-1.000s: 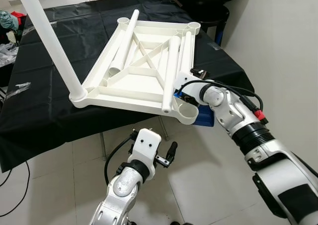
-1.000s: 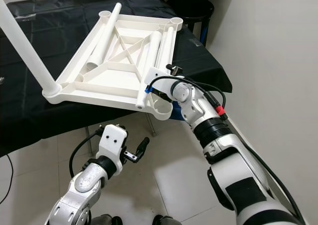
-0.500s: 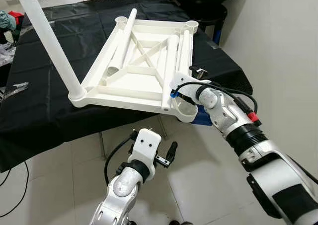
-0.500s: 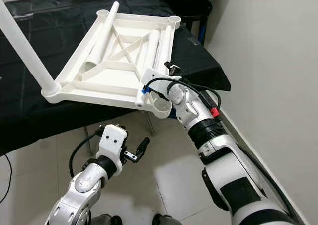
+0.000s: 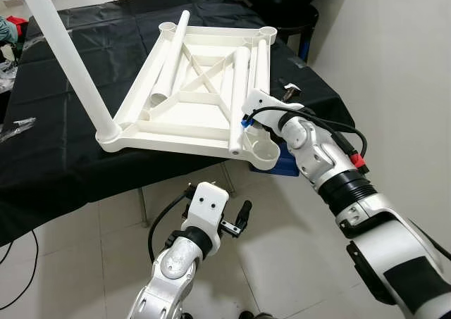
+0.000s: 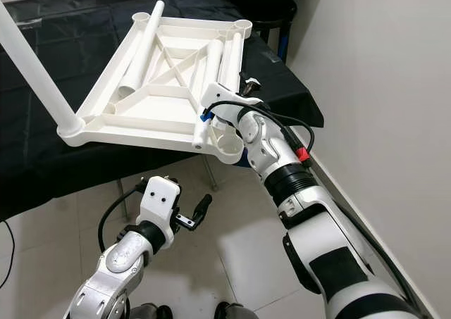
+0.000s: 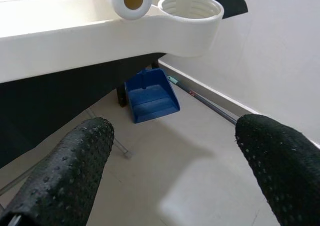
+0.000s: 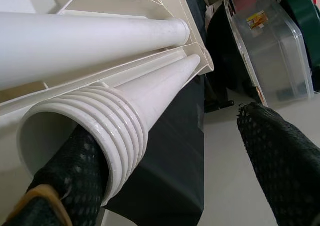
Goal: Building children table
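The right gripper (image 8: 165, 171) is held at the near right corner of the tabletop (image 5: 201, 94). Its fingers are spread wide. One finger (image 8: 75, 161) is pushed into the open, ridged end of a leg (image 8: 145, 101). The other finger (image 8: 280, 151) is out in the air and touches nothing. The fingers are black and bumpy.

The tabletop is made of smooth white plastic. It is laid upside down on a black cloth (image 5: 63, 143), with its near edge hanging over the floor (image 5: 282, 227). Ribs in a cross shape are seen on its underside. A round socket (image 5: 262, 150) is set at the near right corner. One long white leg (image 5: 67, 51) is stood up in the near left corner. Other legs, round and thin like pipes, are laid flat inside the tabletop.

The left gripper (image 7: 175, 156) is hung low under the tabletop edge. Its fingers (image 7: 70, 171) are spread wide, and nothing is held. A blue dustpan (image 7: 150, 96) is seen on the floor past them, by the white wall (image 5: 394, 65).
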You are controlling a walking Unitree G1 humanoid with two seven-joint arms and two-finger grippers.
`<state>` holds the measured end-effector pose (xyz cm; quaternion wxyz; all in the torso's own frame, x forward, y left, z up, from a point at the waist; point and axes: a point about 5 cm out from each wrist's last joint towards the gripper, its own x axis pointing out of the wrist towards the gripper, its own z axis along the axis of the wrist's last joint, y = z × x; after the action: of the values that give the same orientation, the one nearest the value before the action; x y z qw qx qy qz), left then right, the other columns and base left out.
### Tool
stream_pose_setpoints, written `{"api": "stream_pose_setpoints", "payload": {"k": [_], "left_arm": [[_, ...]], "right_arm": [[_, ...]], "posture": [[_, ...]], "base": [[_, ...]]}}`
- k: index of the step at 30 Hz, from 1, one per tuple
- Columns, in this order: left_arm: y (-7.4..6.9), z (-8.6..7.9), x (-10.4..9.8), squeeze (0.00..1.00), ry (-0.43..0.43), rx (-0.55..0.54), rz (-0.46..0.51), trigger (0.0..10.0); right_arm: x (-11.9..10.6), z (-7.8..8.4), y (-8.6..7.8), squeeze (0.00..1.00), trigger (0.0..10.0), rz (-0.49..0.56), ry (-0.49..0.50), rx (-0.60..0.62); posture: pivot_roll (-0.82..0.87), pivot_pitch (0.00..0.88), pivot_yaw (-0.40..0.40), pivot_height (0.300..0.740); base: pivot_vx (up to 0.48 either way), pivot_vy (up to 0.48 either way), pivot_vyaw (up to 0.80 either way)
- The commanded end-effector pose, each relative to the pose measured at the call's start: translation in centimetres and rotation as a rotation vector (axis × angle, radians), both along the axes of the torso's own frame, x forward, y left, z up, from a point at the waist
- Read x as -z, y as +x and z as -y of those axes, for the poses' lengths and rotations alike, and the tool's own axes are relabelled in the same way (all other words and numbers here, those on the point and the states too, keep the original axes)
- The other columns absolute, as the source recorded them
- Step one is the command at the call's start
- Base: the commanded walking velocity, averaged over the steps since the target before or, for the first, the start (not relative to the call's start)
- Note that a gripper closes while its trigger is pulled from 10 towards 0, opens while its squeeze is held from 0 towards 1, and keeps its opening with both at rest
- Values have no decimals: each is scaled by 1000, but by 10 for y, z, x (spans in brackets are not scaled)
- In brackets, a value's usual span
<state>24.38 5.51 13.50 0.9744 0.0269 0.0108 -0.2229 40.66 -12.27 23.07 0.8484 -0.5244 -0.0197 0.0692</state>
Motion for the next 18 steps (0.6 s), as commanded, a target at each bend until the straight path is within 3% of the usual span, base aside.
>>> {"api": "stream_pose_setpoints", "payload": {"k": [1, 2, 3, 5, 18], "left_arm": [[-2, 1, 3, 0, -5, -3, -20, 10000], [-2, 1, 3, 0, -5, -4, -20, 10000], [-2, 1, 3, 0, -5, -4, -20, 10000], [-3, 1, 3, 0, -4, -5, -20, 10000], [-2, 1, 2, 0, -5, -6, -21, 10000]], "right_arm": [[-3, -2, 1, 0, 7765, 14, 6, -4], [-1, -2, 1, 0, 8824, 11, 19, -3], [-1, -2, 1, 0, 8824, 11, 19, -3], [0, -2, 1, 0, 0, 12, 22, -3], [-5, -4, 3, 0, 0, 33, 31, -7]], "posture": [[102, 193, -67, 740], [103, 193, -67, 740], [103, 193, -67, 740], [101, 194, -68, 740], [101, 193, -71, 740]], "base": [[0, 0, 0], [0, 0, 0], [0, 0, 0], [0, 0, 0], [0, 0, 0]]}}
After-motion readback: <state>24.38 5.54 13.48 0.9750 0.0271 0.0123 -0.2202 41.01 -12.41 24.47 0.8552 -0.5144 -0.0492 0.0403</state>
